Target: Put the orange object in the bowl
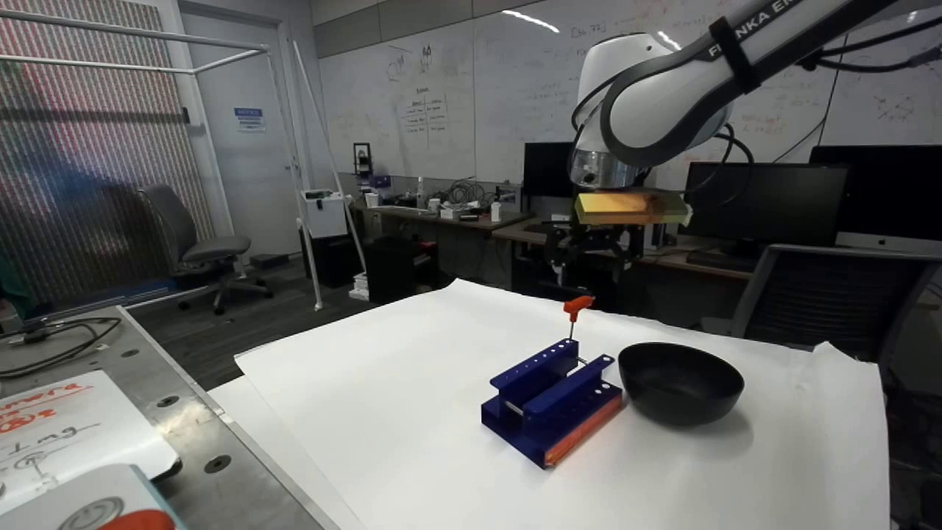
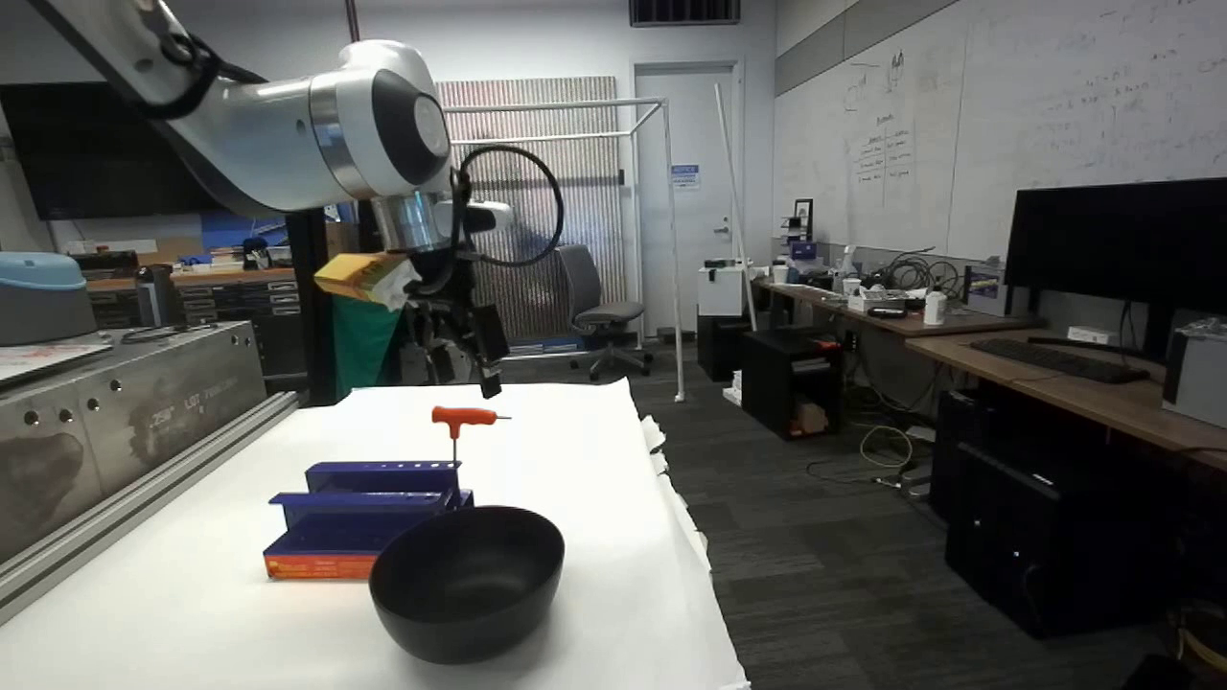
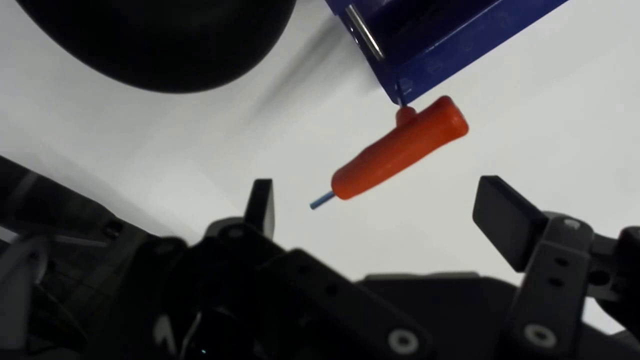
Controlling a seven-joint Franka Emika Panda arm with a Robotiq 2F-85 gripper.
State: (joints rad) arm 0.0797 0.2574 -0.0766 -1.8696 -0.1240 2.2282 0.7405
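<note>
hangs above the orange hex key (image 3: pixel 399 151) with the gripper (image 3: pixel 380 206) spread wide and holding nothing. find the key standing on its thin shaft, seemingly in a hole at the corner of the blue block (image 1: pixel 567 386), outside the black bowl (image 2: pixel 465 613). in the wrist view, see its handle just off the line between the jaws, toward the block, aslant, more along the closing direction than across it. probably needs a wrist turn, then a shift that way and down.
</note>
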